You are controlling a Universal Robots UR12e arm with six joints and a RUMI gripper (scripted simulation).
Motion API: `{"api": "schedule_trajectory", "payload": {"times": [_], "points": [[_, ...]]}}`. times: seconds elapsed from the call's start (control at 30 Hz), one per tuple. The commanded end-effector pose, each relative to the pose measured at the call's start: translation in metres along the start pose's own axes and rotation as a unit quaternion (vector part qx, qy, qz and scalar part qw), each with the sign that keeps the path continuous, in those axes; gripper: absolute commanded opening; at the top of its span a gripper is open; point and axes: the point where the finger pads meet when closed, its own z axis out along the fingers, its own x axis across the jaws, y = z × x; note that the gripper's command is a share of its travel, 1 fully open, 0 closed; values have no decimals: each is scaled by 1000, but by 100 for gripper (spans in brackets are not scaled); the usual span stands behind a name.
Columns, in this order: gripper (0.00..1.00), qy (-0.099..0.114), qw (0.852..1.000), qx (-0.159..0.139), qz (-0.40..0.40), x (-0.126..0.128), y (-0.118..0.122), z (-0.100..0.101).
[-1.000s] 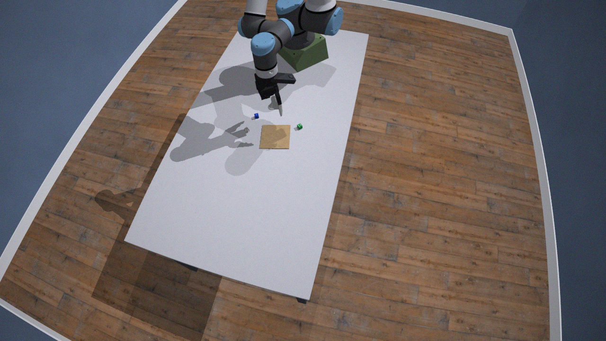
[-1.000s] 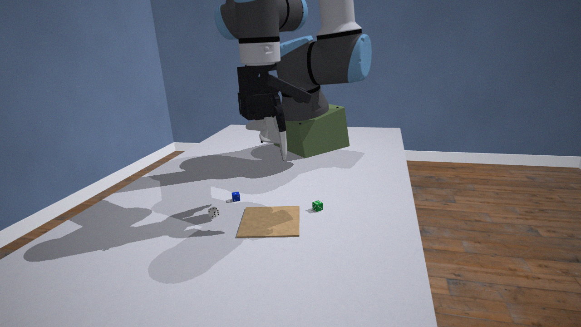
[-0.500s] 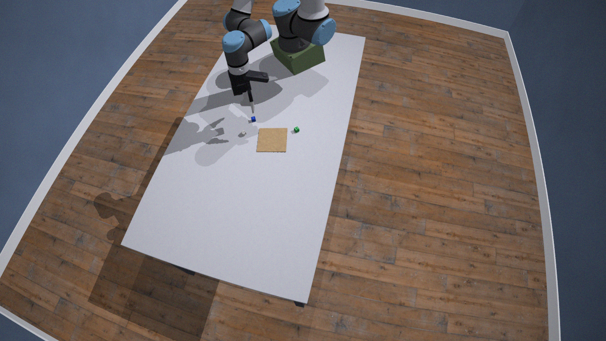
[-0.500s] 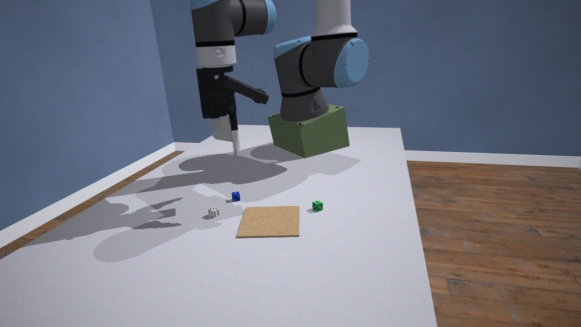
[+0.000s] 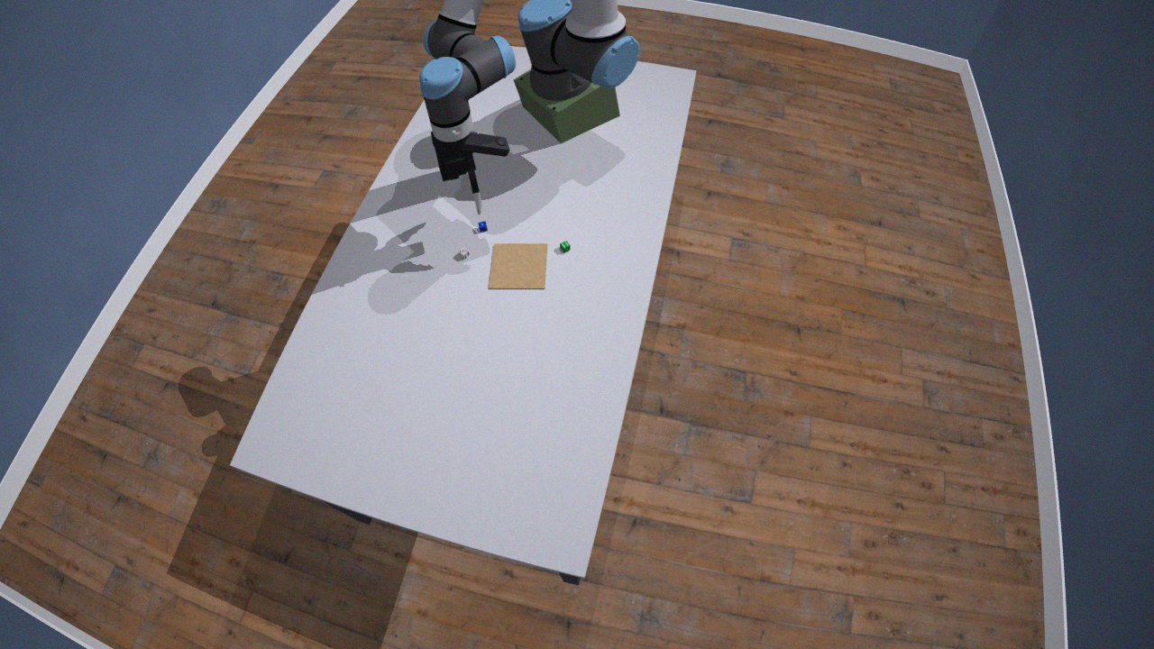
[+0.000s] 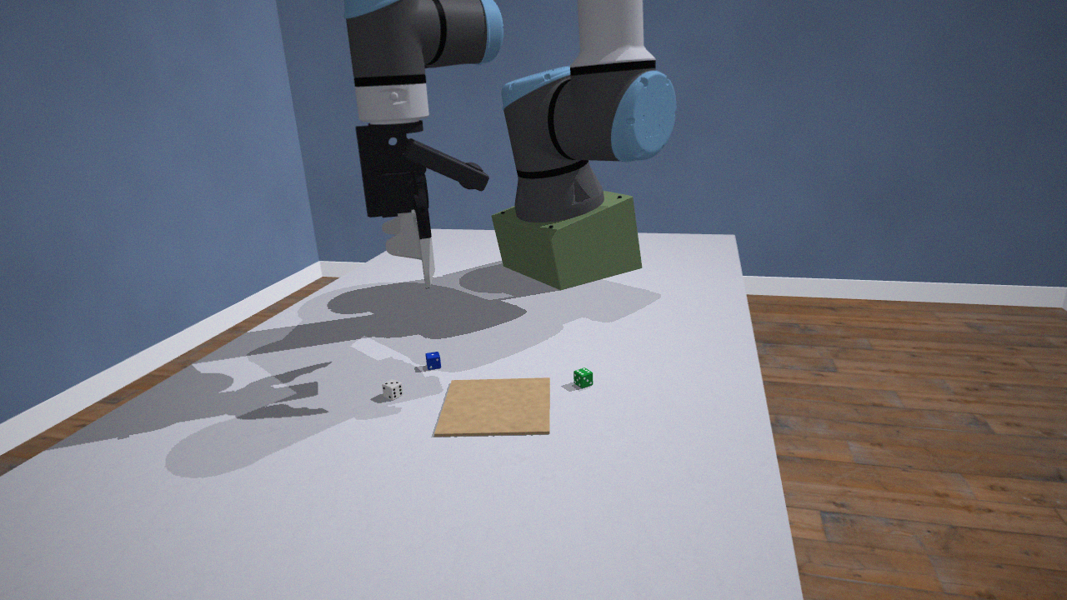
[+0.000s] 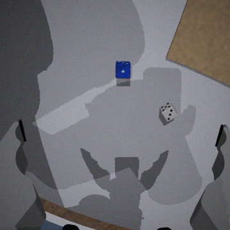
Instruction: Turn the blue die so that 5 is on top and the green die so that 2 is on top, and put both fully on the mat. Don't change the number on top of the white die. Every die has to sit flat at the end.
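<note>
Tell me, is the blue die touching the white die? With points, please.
Apart. The wrist view shows bare table between the blue die (image 5: 482, 226) (image 6: 433, 361) (image 7: 122, 69) and white die (image 5: 463, 254) (image 6: 392, 389) (image 7: 168, 112).

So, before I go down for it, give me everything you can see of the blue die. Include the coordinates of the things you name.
The blue die (image 5: 482, 226) (image 6: 433, 361) (image 7: 122, 69) is a small, glossy-looking cube with white pips, perhaps plastic. It sits flat, one pip up; the exterior view shows a side with two. It rests on the white table (image 5: 444, 403) (image 6: 633, 485) (image 7: 156, 38), off the tan mat (image 5: 517, 266) (image 6: 493, 407) (image 7: 204, 35), beyond its far left corner in that view. Only the table touches it; the open hand (image 5: 476, 201) (image 6: 416, 268) (image 7: 121, 124) is clear of it.
</note>
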Motion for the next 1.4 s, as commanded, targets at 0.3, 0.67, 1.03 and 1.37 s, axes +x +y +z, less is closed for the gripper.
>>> {"api": "schedule_trajectory", "payload": {"times": [0.3, 0.67, 1.03, 1.37], "points": [[100, 0, 1000, 0, 29, 1, 0, 2], [100, 0, 991, 0, 136, 2, -1, 10], [100, 1, 951, 0, 309, 4, -2, 23], [100, 1, 894, 0, 448, 4, -1, 33]]}}
